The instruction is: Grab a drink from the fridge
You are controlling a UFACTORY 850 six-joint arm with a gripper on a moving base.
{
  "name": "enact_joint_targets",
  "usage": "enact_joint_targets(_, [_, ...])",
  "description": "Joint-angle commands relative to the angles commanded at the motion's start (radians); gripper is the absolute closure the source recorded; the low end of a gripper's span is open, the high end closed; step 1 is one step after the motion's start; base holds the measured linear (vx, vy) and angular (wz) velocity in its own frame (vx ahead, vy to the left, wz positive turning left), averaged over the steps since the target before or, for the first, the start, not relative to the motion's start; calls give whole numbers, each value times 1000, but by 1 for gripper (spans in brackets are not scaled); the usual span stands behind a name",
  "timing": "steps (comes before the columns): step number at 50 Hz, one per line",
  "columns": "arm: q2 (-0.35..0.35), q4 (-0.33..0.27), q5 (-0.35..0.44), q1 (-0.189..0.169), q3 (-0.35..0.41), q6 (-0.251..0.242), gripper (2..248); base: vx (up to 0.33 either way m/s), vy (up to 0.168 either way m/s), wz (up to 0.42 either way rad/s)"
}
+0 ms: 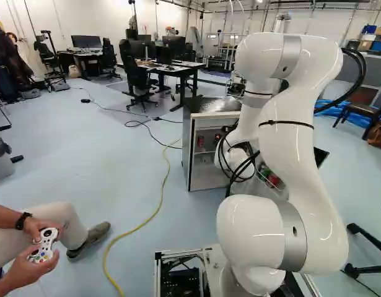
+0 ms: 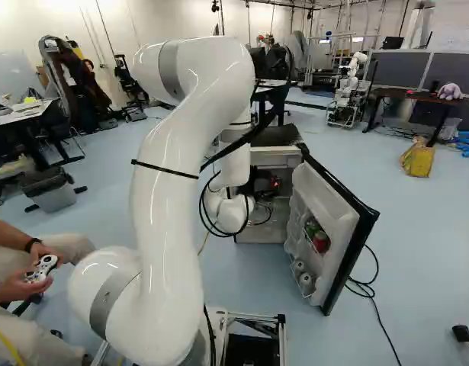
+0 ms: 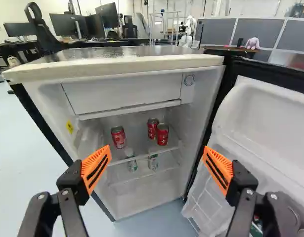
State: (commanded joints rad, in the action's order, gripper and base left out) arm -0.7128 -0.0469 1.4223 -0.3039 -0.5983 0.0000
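Cans are the drinks to fetch, so the claw [image 3: 157,149], nearest and holding nothing, has its fingers spread wide, presumably to pass either side of one. Just beside it the door [image 3: 260,118] stands swung open, leaving the way in free. Racks on its inside keep more cans [image 2: 321,241] from falling; in the wrist view a finger covers part of them. Ahead is the fridge [image 3: 114,69], its mouth facing the claw. Inside, on the upper shelf [image 3: 142,154], a lone red can [image 3: 118,137] stands upright away from the hinge side, with room about it, probably the easier pick. Towards the hinge, a red can [image 3: 162,134] partly hides another [image 3: 152,128] behind; whether they touch I can't tell. Clear bottles [image 3: 131,162] show lower down, blurred and cut by the shelf's edge, so what they rest on is uncertain. The arm [image 2: 173,198] blocks much of the fridge in both base views. Beyond are desks [image 1: 178,69].
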Motion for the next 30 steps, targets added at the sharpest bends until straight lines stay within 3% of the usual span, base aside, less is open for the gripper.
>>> enact_joint_targets(30, [-113, 0, 0, 5, -73, 0, 3, 0, 0, 0])
